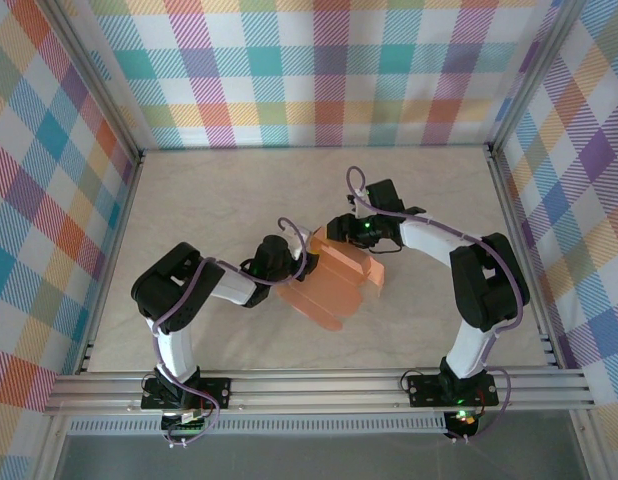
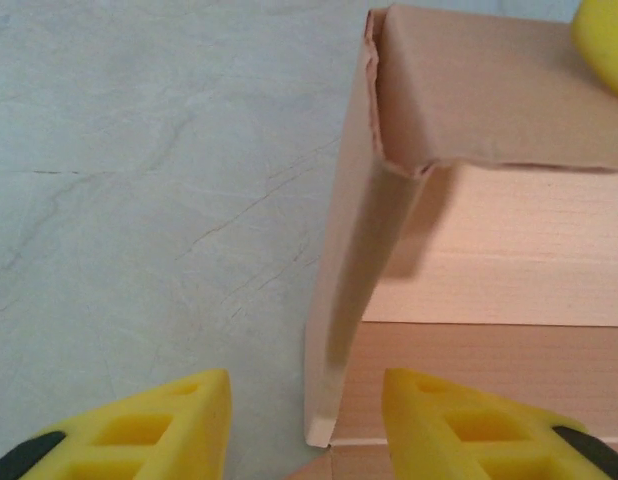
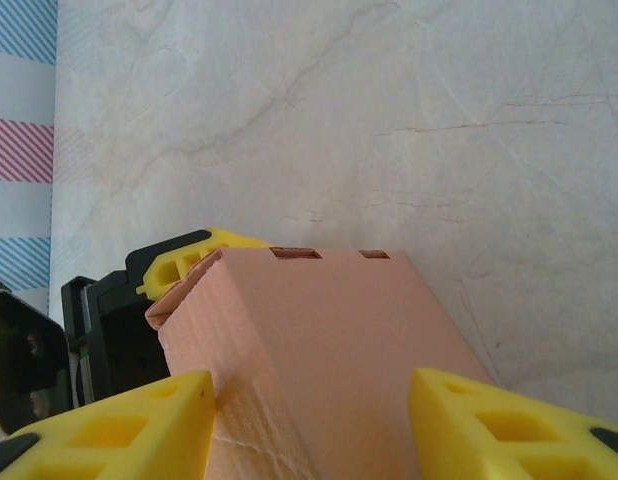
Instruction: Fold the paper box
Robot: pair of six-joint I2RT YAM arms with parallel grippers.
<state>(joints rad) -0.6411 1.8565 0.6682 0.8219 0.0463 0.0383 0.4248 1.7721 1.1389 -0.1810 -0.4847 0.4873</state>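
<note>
A salmon-orange paper box (image 1: 334,285) sat half folded, with pale marbled table (image 1: 209,190) open on every side of it. Part of the card lay flat towards the near side; the far part stood raised into a box shape.

The left gripper (image 2: 307,428) was at the box's left edge. Its yellow fingers (image 2: 169,425) stood moderately wide, straddling the bottom corner of an upright side wall (image 2: 349,290), with a clear gap on each side, so nothing was held. Above that wall, a top flap (image 2: 479,90) bent over the box.

The right gripper (image 3: 311,420) reached in from the box's far right. Its fingers bracketed the raised part, and card filled the space between them. Whether they pinched it or only rested against it could not be told. Two small slots (image 3: 294,253) showed along the box's far top edge.

The step in hand appeared to be raising and squaring the side walls. The next move probably called for the left fingers to close on or push the upright wall inward while the right arm steadied the box, taking care not to crease the thin card.
</note>
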